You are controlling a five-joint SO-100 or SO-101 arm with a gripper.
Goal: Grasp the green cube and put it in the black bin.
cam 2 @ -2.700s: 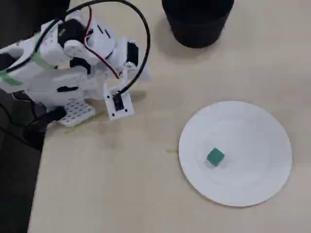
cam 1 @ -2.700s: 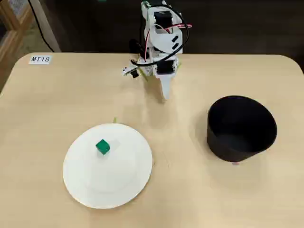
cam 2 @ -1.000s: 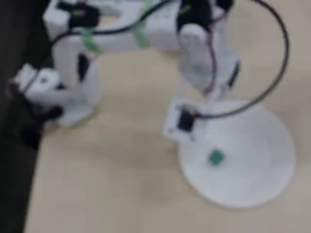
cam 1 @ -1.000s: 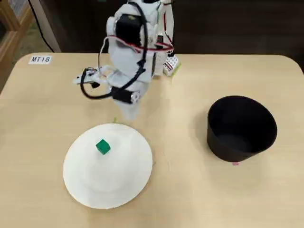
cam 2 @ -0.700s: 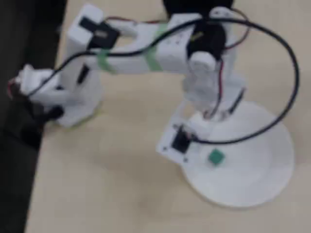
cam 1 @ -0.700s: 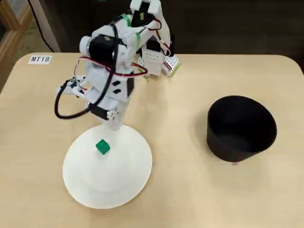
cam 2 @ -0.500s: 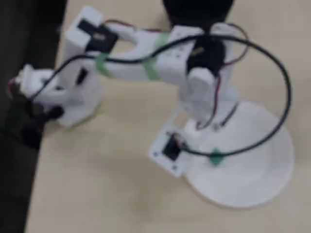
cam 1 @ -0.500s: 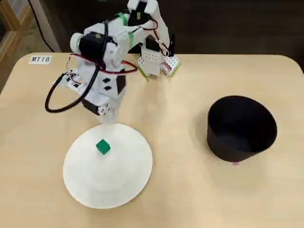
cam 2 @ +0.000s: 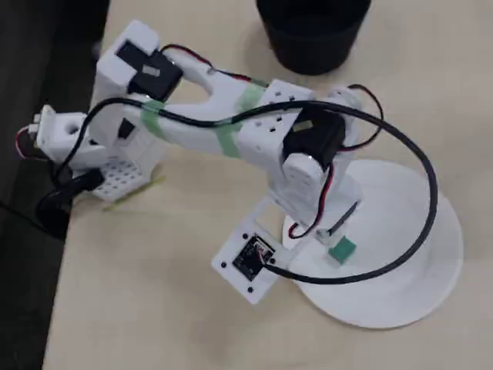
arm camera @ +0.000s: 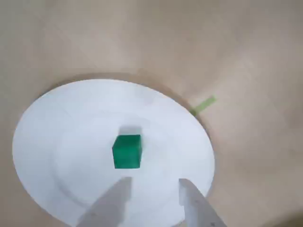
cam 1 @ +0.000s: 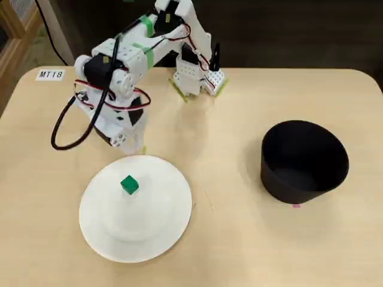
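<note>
Label: a small white tag reading "MT18", far left corner of the tabletop in a fixed view.
Arm: white with green tape strips, reaching from its base at the far edge out to the left, a black cable looping beside it.
Pincer: its two white fingers enter the wrist view from the near edge, parted with a clear gap and holding nothing (the cube sits just beyond the tips, not between them).
White plate: flat on the tabletop, near left in a fixed view.
Green cube: resting on the plate, left of and beyond its middle; untouched in the wrist view.
Green tape scrap: on the tabletop just off the plate's rim, right side of the wrist view.
Black bin: upright on the right, well apart from the plate, interior looks empty.
</note>
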